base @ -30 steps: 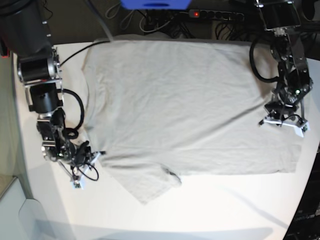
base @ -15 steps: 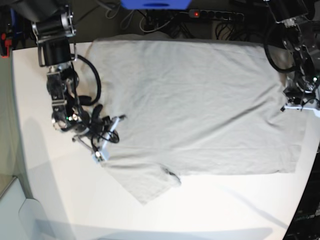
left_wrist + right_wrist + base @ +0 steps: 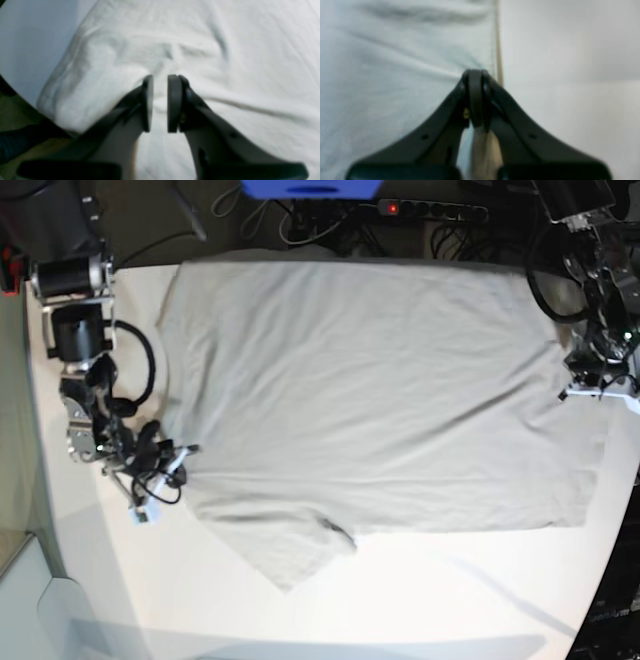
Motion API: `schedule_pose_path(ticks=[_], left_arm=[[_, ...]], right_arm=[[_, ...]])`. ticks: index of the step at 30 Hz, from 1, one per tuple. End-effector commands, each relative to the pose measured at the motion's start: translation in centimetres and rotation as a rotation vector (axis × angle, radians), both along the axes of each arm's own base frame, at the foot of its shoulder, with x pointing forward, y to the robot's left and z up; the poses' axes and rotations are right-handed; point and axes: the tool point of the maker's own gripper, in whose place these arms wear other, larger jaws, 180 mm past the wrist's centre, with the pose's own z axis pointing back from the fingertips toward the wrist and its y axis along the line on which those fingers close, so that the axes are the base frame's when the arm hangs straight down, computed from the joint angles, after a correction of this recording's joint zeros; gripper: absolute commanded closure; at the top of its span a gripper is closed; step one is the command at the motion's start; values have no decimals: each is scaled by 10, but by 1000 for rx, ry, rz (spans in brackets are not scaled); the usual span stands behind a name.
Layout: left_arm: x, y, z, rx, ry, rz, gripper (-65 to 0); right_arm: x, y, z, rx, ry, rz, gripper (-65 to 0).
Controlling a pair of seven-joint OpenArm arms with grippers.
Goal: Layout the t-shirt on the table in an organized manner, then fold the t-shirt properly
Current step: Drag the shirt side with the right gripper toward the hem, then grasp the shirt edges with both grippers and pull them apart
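Holding the shirt's (image 3: 370, 390) side hem, your right claw (image 3: 476, 100) is clamped shut with cloth bunched between the pads, likely to pull that edge flat. Your left claw (image 3: 160, 103) stands slightly parted over the opposite edge; I cannot tell whether it pinches fabric. The shirt lies spread across the table (image 3: 420, 590), one sleeve angled toward you. Beyond, a power strip (image 3: 430, 210) and cables sit clear.
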Motion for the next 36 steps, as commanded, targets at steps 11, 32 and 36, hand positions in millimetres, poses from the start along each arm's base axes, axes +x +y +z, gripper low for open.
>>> schedule_pose_path(ticks=[11, 32, 36], left_arm=[[9, 7, 17, 39, -42, -5, -103], [-40, 15, -9, 75, 108, -36, -103], [-67, 19, -17, 101, 181, -56, -103]], right_arm=[[25, -60, 9, -128, -26, -65, -1], [4, 20, 82, -288, -153, 178, 0], [-6, 21, 92, -287, -150, 154, 0]])
